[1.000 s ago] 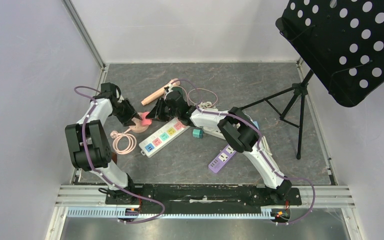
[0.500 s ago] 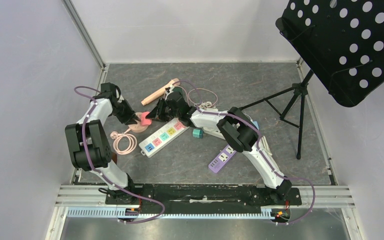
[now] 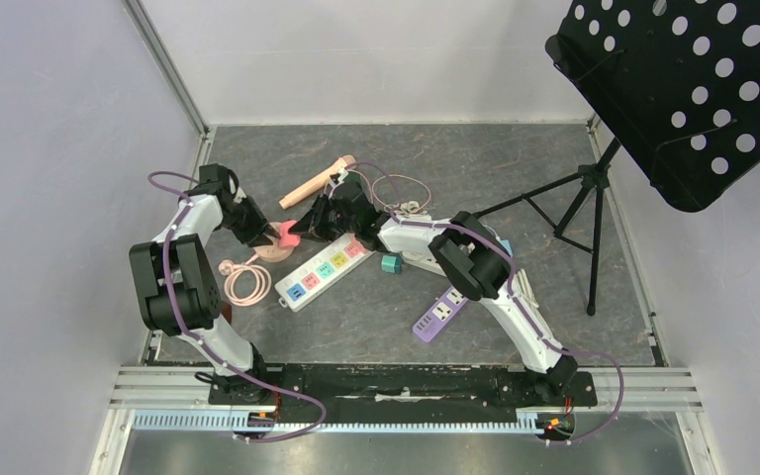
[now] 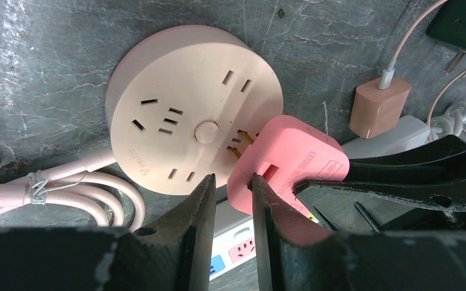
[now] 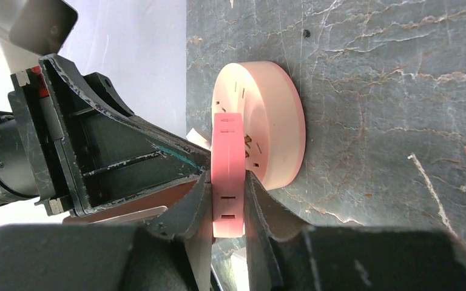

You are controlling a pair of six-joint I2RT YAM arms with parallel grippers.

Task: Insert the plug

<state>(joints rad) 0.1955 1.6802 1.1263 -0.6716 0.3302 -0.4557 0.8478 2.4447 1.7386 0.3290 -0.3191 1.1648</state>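
A round pale-pink socket hub (image 4: 182,109) lies flat on the grey table, also in the top view (image 3: 269,251) and the right wrist view (image 5: 279,121). My right gripper (image 5: 226,182) is shut on a flat pink plug (image 5: 227,151) and holds it against the hub's face. The plug (image 4: 291,163) has brass prongs at the hub's right-hand slots, partly in. My left gripper (image 4: 232,188) hovers at the hub's near edge, its jaws a narrow gap apart with the plug's edge between them. Its right finger touches the plug's edge. In the top view both grippers meet at the hub, left (image 3: 260,234) and right (image 3: 307,226).
A white power strip (image 3: 325,267) with coloured outlets lies just right of the hub. A coiled pink cable (image 3: 245,282), a teal cube (image 3: 390,263), a purple strip (image 3: 440,314), a small pink charger (image 4: 379,106) and a music stand (image 3: 594,188) are around.
The right gripper with the plug has stayed in place. The left arm has barely moved.
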